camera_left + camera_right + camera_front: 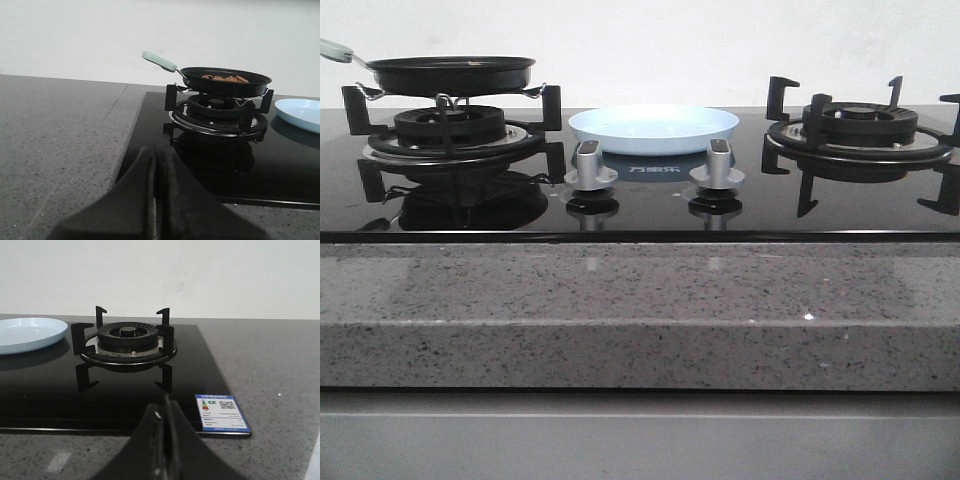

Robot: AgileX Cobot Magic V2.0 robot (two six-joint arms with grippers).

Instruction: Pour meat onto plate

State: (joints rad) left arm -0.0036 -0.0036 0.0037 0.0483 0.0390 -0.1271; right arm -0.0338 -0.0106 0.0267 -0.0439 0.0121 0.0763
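The meat (226, 78) is a heap of reddish-brown pieces in the black frying pan (225, 82), which rests on the left burner (453, 128) with its pale green handle (159, 61) pointing away to the left. The pale blue-white plate (653, 128) sits on the black glass hob between the two burners; it also shows in the left wrist view (300, 114) and the right wrist view (27, 334). My left gripper (156, 155) is shut and empty, low over the counter in front of the pan. My right gripper (165, 410) is shut and empty in front of the right burner (127, 340). Neither gripper shows in the front view.
Two silver knobs (592, 165) (719, 163) stand on the hob in front of the plate. The right burner's black pan supports (860, 135) stick up. A blue energy label (222, 413) lies at the hob's near right corner. The grey speckled counter (640, 310) surrounds the hob.
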